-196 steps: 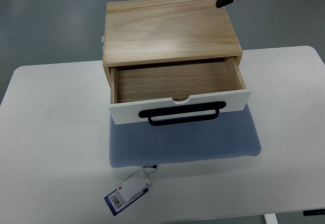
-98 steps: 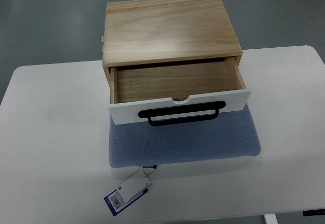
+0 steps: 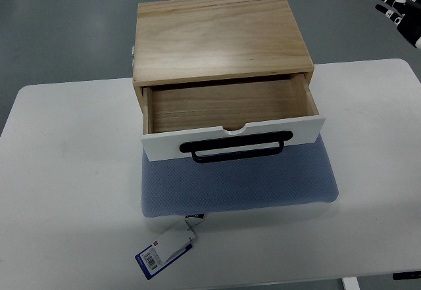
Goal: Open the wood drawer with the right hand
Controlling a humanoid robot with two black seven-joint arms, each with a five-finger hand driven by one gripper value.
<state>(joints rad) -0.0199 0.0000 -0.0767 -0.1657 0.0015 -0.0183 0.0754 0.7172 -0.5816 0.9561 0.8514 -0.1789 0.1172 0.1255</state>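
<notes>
Since 0.5 s ago, the right robot hand point(image 3: 400, 6) has come back into the top view at the upper right corner; the picture then showed no hand at all. Nothing else has shifted.

Top view: only a few black fingers point(image 3: 388, 8) with white markings show at the right edge, spread apart and holding nothing, well apart from the wood drawer point(image 3: 231, 116). The drawer stands pulled out from its light wood box point(image 3: 220, 35), its bare wooden inside showing. Its white front panel point(image 3: 233, 139) carries 1 black bar handle point(image 3: 233, 150) and has a small half-round notch in its top edge. The box sits on a blue mat point(image 3: 237, 186) that lies on the white bench point(image 3: 66, 171). A paper tag point(image 3: 164, 250) with a blue edge hangs from the mat's front edge and lies on the bench. The left arm does not show.
</notes>
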